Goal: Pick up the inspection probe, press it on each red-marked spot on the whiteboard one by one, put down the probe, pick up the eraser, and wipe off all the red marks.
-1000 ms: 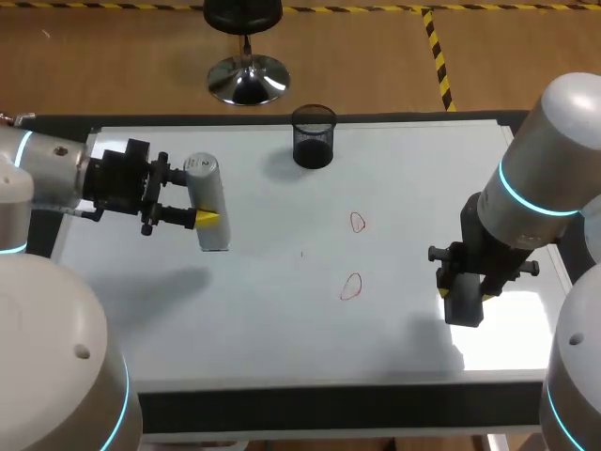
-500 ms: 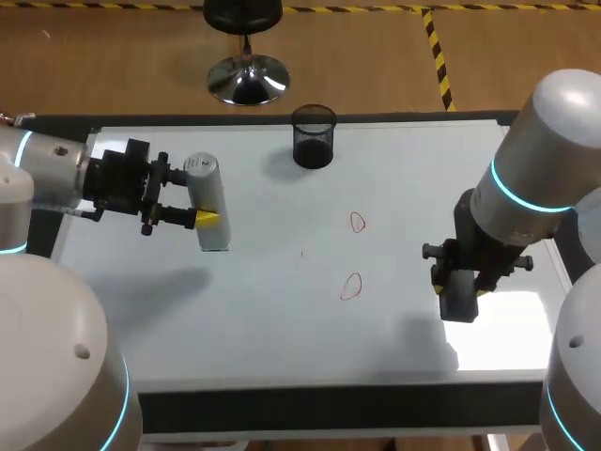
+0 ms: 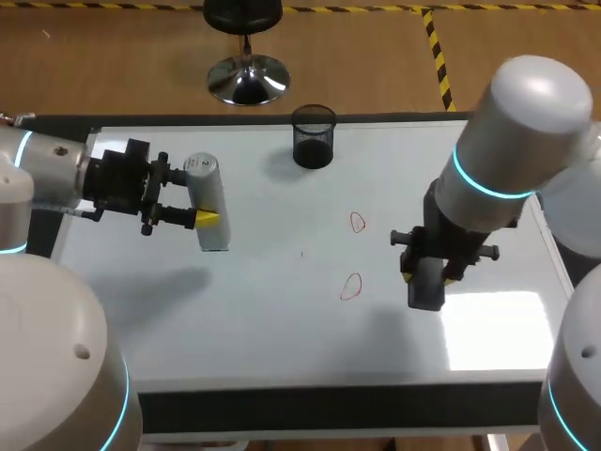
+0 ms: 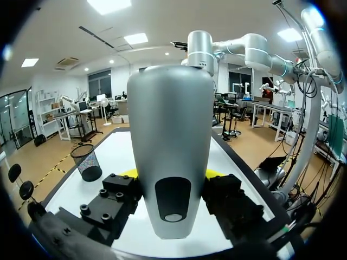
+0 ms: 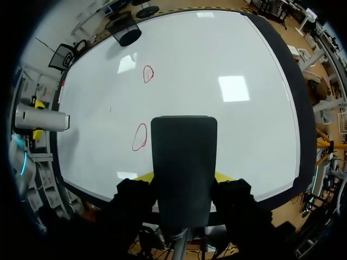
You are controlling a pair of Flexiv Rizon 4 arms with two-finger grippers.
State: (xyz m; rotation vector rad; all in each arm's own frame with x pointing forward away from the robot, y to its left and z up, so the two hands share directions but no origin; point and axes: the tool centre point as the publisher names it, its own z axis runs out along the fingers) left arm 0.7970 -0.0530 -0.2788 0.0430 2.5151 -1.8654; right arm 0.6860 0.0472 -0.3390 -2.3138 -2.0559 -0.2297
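Note:
The silver cylindrical probe (image 3: 208,193) is off the whiteboard (image 3: 282,338) at its left side, with my left gripper (image 3: 200,209) shut on it; in the left wrist view the probe (image 4: 171,146) stands between the fingers of that gripper (image 4: 172,174). My right gripper (image 3: 428,271) is shut on the dark eraser (image 3: 424,287), a little right of the lower red mark (image 3: 350,287). The upper red mark (image 3: 357,223) lies further back. In the right wrist view the eraser (image 5: 183,162) fills the gripper (image 5: 183,176), with both marks (image 5: 140,136) (image 5: 147,74) ahead and beside it.
A black mesh cup (image 3: 313,136) stands at the whiteboard's far edge, near the middle. The board's dark frame (image 3: 310,406) runs along the near side.
My right arm has carried the eraser leftward across the board, closer to the lower red mark. The left arm and the probe have stayed still.

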